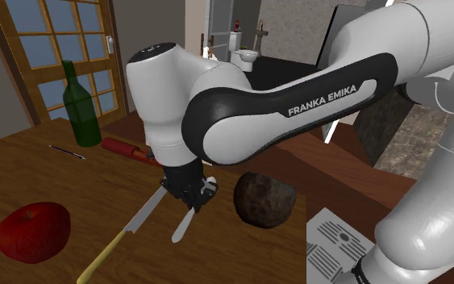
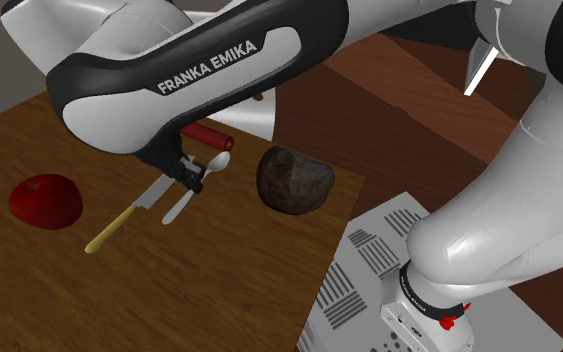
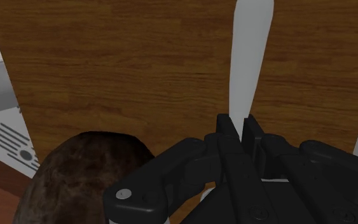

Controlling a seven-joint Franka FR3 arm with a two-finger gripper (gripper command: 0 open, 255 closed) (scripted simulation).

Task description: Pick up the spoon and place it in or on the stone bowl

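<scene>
A pale grey spoon (image 1: pixel 183 224) lies slanted on the brown wooden table (image 1: pixel 23 173), and my black gripper (image 1: pixel 189 198) comes down on its middle. In the wrist view the gripper (image 3: pixel 241 127) is shut on the spoon's handle (image 3: pixel 247 63), which runs out past the fingertips. From the second exterior view, the gripper (image 2: pixel 191 180) clasps the spoon (image 2: pixel 177 208) between its handle and its rounded end. I cannot tell whether the spoon is off the wood. The dark, rough stone bowl (image 1: pixel 264 200) (image 2: pixel 294 180) (image 3: pixel 75 178) stands close beside the gripper.
A knife (image 1: pixel 128 230) (image 2: pixel 129 215) with a yellow handle lies alongside the spoon. A red apple (image 1: pixel 31 232) (image 2: pixel 46 200) sits further out. A green bottle (image 1: pixel 78 97) and a red cylinder (image 1: pixel 128 151) stand at the back. The patterned stand (image 2: pixel 369 270) borders the table.
</scene>
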